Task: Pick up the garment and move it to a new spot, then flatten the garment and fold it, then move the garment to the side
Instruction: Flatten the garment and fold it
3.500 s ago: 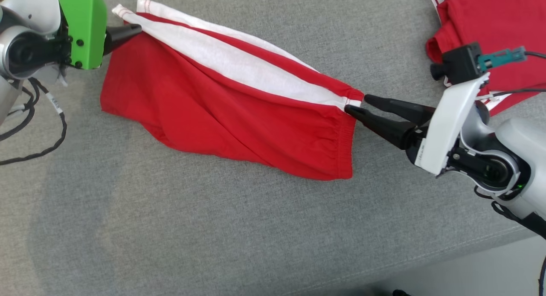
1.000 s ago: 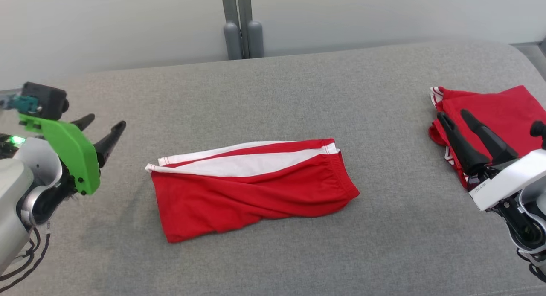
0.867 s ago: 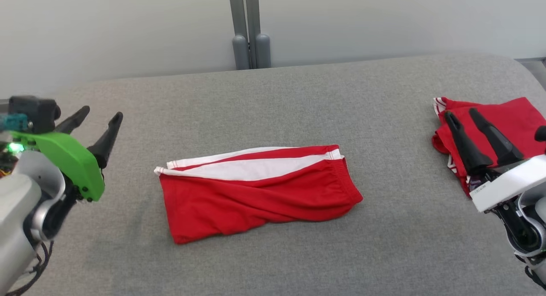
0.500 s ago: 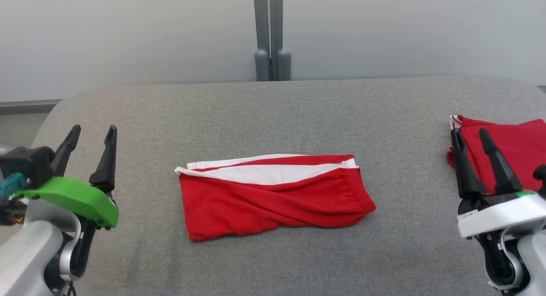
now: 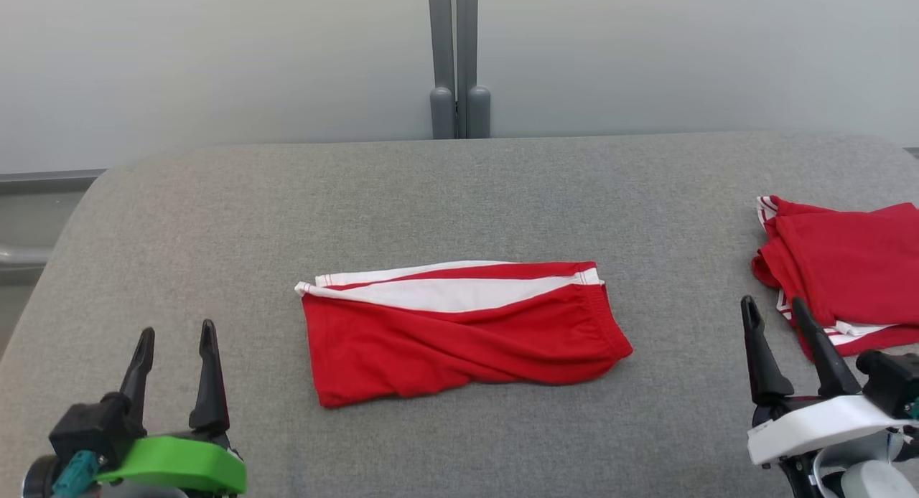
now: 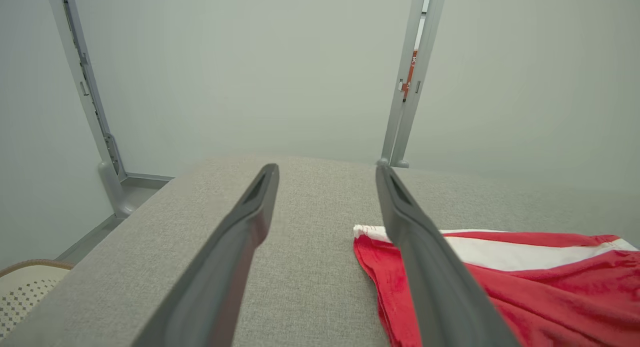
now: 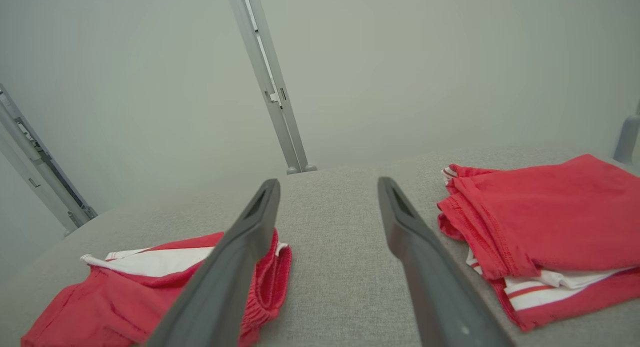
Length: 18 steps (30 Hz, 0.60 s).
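Judging the fold as part done, we read this step as the reach-in for either a second fold or the carry to the side; we can't tell which.

The garment (image 5: 459,333), red shorts with a white side panel, lies mid-frame on the grey desk (image 5: 459,196). It is doubled lengthwise, with the gathered waistband at its right end, the leg hems at its left end and the white panel along its upper edge. Its lower-left part is rumpled, with a diagonal crease.

The left pincer (image 5: 177,329) is at the lower left of the head view, released, fingers apart, grasping nothing and well apart from the cloth. The right pincer (image 5: 775,302) is at the lower right, also released and empty. It sits between the garment and a second red pile (image 5: 847,268) at the right edge, near that pile.

How we'd do it well:
- Come in low from each end.
- Pinch both layers together, at the white upper-left corner and at the waistband corner.
- Keep the cloth taut between the pincers so the crease pulls out.
- Lay it down, don't drop it.

Risks:
- Catching only the top layer would likely open the fold.
- The right pincer should stay clear of the pile while closing.
- If carrying to the side, we'd set the garment just beside or squarely on the pile, edges lined up.
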Motion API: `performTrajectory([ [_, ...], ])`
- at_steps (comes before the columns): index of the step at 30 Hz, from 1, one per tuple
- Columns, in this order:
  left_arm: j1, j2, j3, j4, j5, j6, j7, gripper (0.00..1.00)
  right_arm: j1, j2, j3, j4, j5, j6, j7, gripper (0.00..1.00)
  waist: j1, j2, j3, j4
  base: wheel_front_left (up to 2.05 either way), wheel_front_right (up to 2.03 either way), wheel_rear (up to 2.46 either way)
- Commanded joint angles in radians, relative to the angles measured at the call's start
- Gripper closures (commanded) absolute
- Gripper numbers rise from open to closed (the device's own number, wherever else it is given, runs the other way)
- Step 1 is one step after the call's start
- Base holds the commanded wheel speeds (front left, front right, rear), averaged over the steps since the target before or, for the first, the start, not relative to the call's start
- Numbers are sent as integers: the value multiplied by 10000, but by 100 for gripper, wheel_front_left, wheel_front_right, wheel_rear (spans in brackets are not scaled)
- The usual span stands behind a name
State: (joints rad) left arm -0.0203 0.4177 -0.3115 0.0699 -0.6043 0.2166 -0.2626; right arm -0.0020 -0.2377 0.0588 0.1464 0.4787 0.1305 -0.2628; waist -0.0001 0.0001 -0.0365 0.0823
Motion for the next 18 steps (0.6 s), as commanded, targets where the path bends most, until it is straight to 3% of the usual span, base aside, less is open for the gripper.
performTrajectory([
  [1,322,-286,280,95,323,-225,-22,0,139,61,10,186,-113,4,-18,0,1,-1,9,-40,0,0,0],
  [9,682,-1539,1101,505,1410,-1389,-23,0,-215,94,333,843,-96,4,-20,0,1,-1,153,84,0,0,0],
  [18,339,-2370,1254,1080,2276,-2257,-23,0,-1699,23,1613,2571,481,4,619,0,1,-1,330,693,0,0,0],
])
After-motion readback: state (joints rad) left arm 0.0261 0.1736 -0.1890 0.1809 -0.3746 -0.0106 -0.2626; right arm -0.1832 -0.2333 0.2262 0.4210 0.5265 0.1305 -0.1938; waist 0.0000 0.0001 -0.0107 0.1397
